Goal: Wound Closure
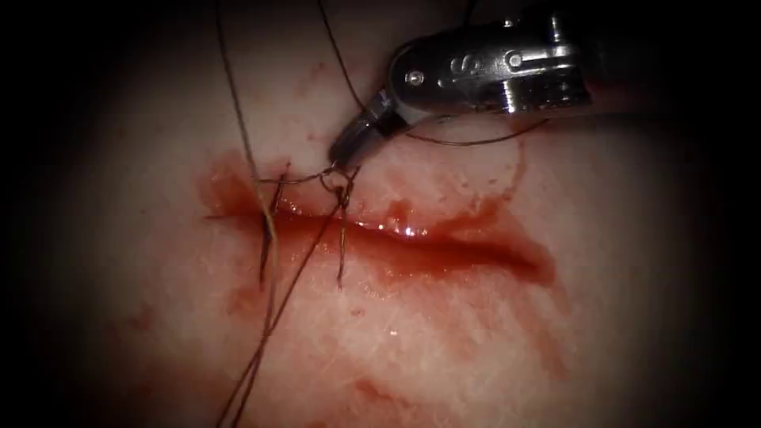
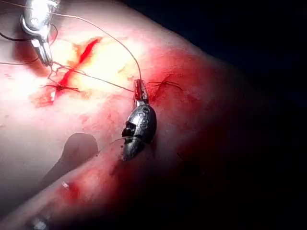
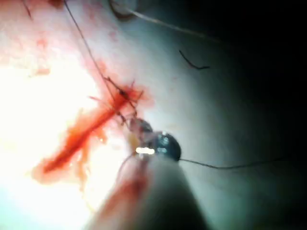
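Observation:
The cut (image 1: 444, 247) runs across the tissue (image 1: 444, 349), wet with red fluid. Two stitches cross its left end, one (image 1: 265, 238) further left than the other (image 1: 342, 242). My right tool (image 1: 339, 161) comes down from the upper right. Its jaws are shut on the thread at a small loop (image 1: 333, 181) just above the cut, as also seen in the right wrist view (image 3: 130, 120). My left tool (image 2: 140, 91) is shut on the thread (image 2: 96, 79) some way from the cut, holding a strand that leads back to the stitches (image 2: 60, 86). Neither tool holds a needle.
Long strands of thread (image 1: 238, 119) run from the top of the endoscope view past the left stitch and off the bottom edge. A slack length (image 1: 476, 141) curves under the right tool's wrist. A short cut thread end (image 3: 193, 62) lies on the tissue.

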`<state>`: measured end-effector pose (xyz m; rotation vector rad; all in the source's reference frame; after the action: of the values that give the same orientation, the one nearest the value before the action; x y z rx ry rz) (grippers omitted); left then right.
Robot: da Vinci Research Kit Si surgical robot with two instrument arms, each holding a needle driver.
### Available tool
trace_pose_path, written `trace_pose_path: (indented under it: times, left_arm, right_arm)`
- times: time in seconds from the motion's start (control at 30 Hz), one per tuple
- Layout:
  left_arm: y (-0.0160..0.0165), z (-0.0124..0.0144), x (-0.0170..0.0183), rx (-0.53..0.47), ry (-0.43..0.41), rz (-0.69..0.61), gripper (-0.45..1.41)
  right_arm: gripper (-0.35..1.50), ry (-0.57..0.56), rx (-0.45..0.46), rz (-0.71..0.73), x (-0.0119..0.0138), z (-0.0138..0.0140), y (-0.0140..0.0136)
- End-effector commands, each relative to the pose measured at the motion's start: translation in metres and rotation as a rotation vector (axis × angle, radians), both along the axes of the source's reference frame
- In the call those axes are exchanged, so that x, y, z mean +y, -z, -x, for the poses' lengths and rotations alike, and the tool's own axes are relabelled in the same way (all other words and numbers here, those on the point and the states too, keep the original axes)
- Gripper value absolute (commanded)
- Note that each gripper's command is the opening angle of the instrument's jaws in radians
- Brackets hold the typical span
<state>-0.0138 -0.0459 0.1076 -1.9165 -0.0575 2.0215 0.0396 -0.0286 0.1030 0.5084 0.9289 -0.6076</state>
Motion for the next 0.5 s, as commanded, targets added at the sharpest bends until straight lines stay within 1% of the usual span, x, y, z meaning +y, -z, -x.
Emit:
trace_pose_path:
  times: [0.03,0.07,0.1,0.17,0.2,0.27,0.33,0.37,0.4,0.43,0.5]
  left_arm:
    - [-0.0007,0.0004,-0.0009,-0.003,-0.004,-0.008,-0.45]
    - [-0.0010,0.0004,-0.0013,-0.004,-0.004,-0.010,-0.45]
    - [-0.0012,0.0004,-0.0014,-0.004,-0.004,-0.014,-0.45]
    - [-0.0014,0.0004,-0.0016,-0.004,-0.005,-0.011,-0.45]
    - [-0.0015,0.0004,-0.0016,-0.004,-0.005,-0.011,-0.45]
    - [-0.0016,0.0004,-0.0016,-0.004,-0.005,-0.011,-0.45]
    - [-0.0016,0.0005,-0.0015,-0.004,-0.005,-0.011,-0.45]
    - [-0.0016,0.0006,-0.0016,-0.004,-0.005,-0.011,-0.45]
    - [-0.0015,0.0006,-0.0016,-0.004,-0.005,-0.011,-0.45]
    - [-0.0014,0.0006,-0.0017,-0.004,-0.005,-0.011,-0.45]
    - [-0.0013,0.0005,-0.0018,-0.005,-0.006,-0.011,-0.45]
  right_arm:
    - [-0.35,-0.020,-0.045,0.008,0.0003,-0.0007,-0.0001]
    - [-0.35,-0.083,-0.100,-0.014,0.0002,-0.0004,-0.0001]
    - [-0.35,-0.137,-0.135,-0.029,0.0002,-0.0002,-0.0001]
    - [-0.35,-0.249,-0.177,-0.026,0.0000,0.0003,0.0000]
    - [-0.35,-0.329,-0.211,-0.052,-0.0001,0.0007,0.0002]
    - [-0.35,-0.463,-0.216,-0.122,-0.0004,0.0013,0.0004]
    - [-0.35,-0.628,-0.201,-0.253,-0.0012,0.0018,0.0003]
    - [-0.35,-0.744,-0.192,-0.356,-0.0028,0.0019,-0.0001]
    - [-0.35,-0.832,-0.200,-0.421,-0.0049,0.0016,-0.0006]
    - [-0.35,-0.875,-0.208,-0.461,-0.0065,0.0012,-0.0010]
    - [-0.35,-0.943,-0.209,-0.529,-0.0084,0.0007,-0.0013]
